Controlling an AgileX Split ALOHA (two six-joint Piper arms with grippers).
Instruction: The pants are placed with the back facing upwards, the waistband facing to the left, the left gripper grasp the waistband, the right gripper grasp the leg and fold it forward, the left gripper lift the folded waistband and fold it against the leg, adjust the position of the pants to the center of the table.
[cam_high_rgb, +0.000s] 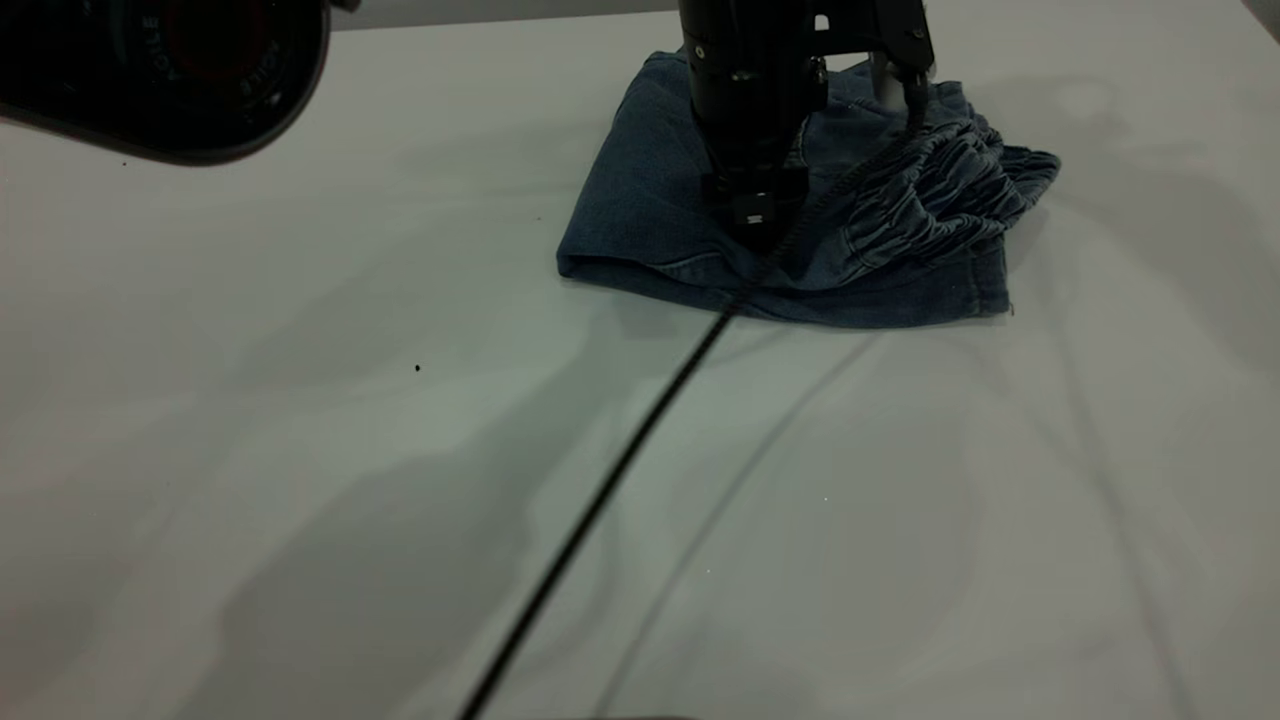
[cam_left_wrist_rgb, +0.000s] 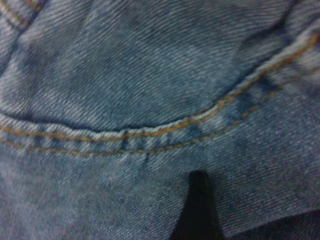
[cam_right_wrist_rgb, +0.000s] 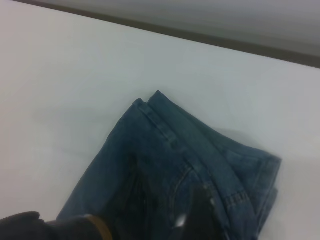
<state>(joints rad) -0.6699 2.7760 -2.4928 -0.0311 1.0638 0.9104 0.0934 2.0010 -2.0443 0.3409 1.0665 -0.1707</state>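
Observation:
The pants (cam_high_rgb: 640, 190) lie folded into a compact blue denim bundle at the far middle of the table (cam_high_rgb: 300, 420). The gathered waistband (cam_high_rgb: 940, 190) sits on top at the bundle's right. A black arm (cam_high_rgb: 755, 130) stands down on the middle of the bundle, and which arm it is I cannot tell there. My left gripper (cam_left_wrist_rgb: 200, 215) is pressed close to the denim (cam_left_wrist_rgb: 150, 75) beside a curved stitched pocket seam (cam_left_wrist_rgb: 150, 134). My right gripper (cam_right_wrist_rgb: 200, 212) hovers over the pants (cam_right_wrist_rgb: 150, 165), looking down on stacked hems. The plain leg cannot be told apart within the fold.
A thin black cable (cam_high_rgb: 620, 450) runs from the front edge of the table up across the pants. A blurred black body (cam_high_rgb: 170, 70) hangs at the top left, close to the camera. The table's far edge (cam_right_wrist_rgb: 210, 37) shows beyond the pants.

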